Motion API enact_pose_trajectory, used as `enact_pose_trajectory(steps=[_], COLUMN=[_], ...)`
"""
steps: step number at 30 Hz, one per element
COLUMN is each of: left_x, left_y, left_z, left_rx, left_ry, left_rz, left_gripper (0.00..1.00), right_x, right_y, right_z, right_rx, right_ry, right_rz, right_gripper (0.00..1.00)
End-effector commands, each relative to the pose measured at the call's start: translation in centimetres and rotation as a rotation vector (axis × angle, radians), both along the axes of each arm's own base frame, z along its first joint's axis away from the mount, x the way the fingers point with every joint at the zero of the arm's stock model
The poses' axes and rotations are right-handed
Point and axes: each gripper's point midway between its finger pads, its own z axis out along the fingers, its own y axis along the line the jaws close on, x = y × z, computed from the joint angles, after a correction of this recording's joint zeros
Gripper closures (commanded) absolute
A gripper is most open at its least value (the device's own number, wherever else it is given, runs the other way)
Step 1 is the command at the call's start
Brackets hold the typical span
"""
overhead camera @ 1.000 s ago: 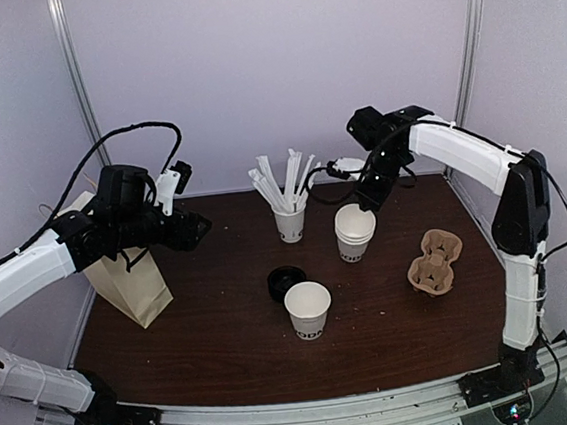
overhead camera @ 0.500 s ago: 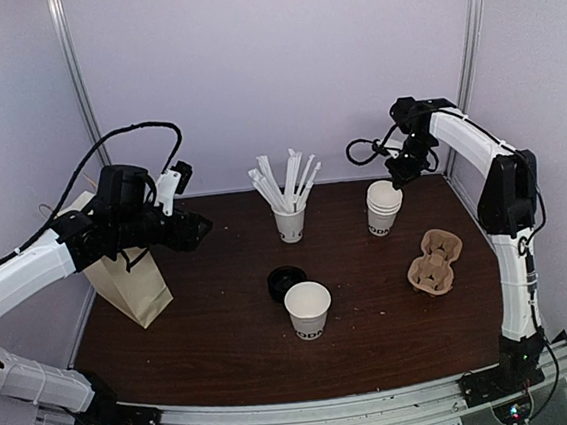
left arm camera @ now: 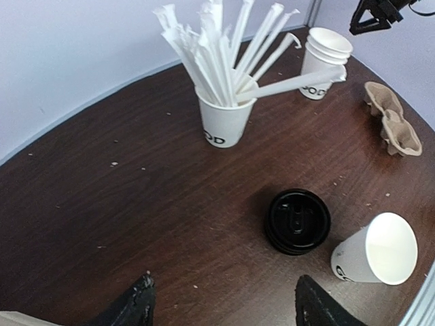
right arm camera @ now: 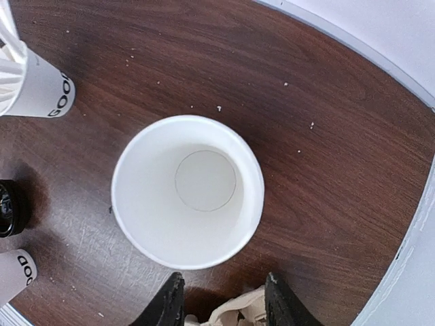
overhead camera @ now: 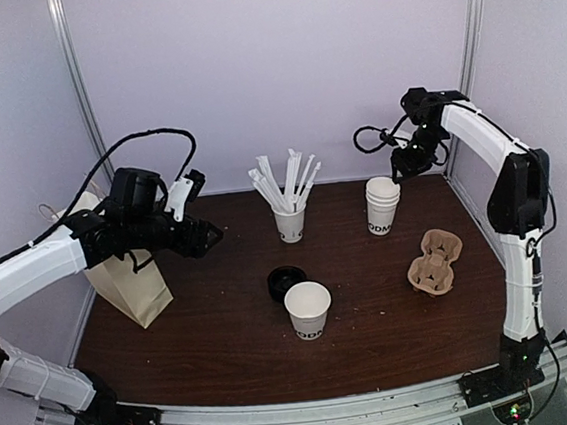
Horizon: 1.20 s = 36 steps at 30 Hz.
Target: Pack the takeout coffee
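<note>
**White cup (overhead camera: 308,309) lidless, lid (overhead camera: 287,282) beside it**

Paper cup stands upright and open-topped on the table (overhead camera: 204,321), in front of the straw cup (overhead camera: 289,222). The black lid lies flat between the two, just beside the cup. A stack (overhead camera: 383,206) of cups stands right of the straw cup, and a carrier (overhead camera: 436,261) lies farther right. A bag (overhead camera: 129,278) stands far left. The left gripper (overhead camera: 211,240) hovers left of the straw cup, jaws wide and empty. The right gripper (overhead camera: 397,169) hangs over the stack, jaws partly apart, holding nothing.

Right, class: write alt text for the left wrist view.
A cup of wrapped straws stands on a dark wooden table; nearer, a black lid lies beside an open white cup. Stacked cups and a cardboard carrier sit upper right; the open left gripper frames the bottom edge.
</note>
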Motion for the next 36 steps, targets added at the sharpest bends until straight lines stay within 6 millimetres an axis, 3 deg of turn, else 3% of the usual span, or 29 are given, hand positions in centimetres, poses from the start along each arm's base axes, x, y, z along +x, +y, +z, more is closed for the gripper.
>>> enact_pose_trajectory(steps=[1,6,9,14,16,25,36], left_x=[-0.9,-1.5,-1.5,-1.6,-1.4,-1.2,-0.6], left_y=[-3.0,-4.6,-5.4,-6.2,-6.4,-6.0,-4.5], left_z=[0.7,-0.8,-2.8,-5.2,-5.7,-6.8,-5.7], left_rx=[-0.083,-0.094,-0.037,0.007,0.013,0.053,0.086], left_ry=[0.043,0.137,0.225,0.285,0.295,0.326,0.273], left_rz=[-0.161,-0.232,-0.236,-0.246,-0.249,-0.223,-0.149], left_gripper=[0.31,0.36,0.41,0.43,0.41,0.36,0.33], right_x=[-3.1,-8.5,-13.9,-23.5,-25.6,-29.2,-31.2], right_y=[0.3,4.0,7.8,14.9,17.0,22.9,25.6], right_z=[6.2,8.2,8.3,5.9,4.4,-1.3,-4.5], right_rx=[0.068,0.225,0.304,0.182,0.105,-0.098,-0.169], right_ry=[-0.118,-0.190,-0.213,-0.180,-0.147,-0.068,-0.037], right_rz=[0.034,0.250,0.486,0.940,1.049,1.312,1.455], right_gripper=[0.59,0.60,0.62,0.62,0.62,0.60,0.61])
